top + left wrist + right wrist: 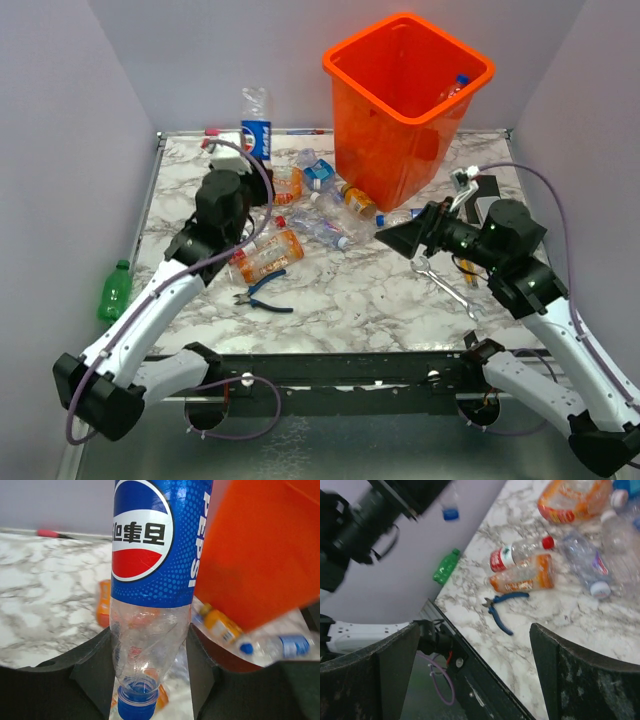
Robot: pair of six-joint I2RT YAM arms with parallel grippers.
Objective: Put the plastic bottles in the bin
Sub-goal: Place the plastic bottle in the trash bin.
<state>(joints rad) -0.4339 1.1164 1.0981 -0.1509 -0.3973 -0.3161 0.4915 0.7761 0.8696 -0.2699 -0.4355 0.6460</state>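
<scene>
My left gripper (150,650) is shut on a clear plastic bottle with a blue Pepsi label (155,545), its blue cap toward the wrist. In the top view this bottle (256,122) stands up above the left gripper (248,172), left of the orange bin (385,150). The bin's wall (260,555) fills the right of the left wrist view. Several more bottles (322,200) lie on the marble table before the bin, and one shows inside it (457,88). My right gripper (395,238) hangs open and empty over the table (475,645).
Blue-handled pliers (265,295) (502,611) lie near the front left. A steel wrench (450,285) lies under the right arm. A green bottle (115,290) (445,566) lies off the table's left edge. Orange-labelled bottles (270,255) lie under the left arm.
</scene>
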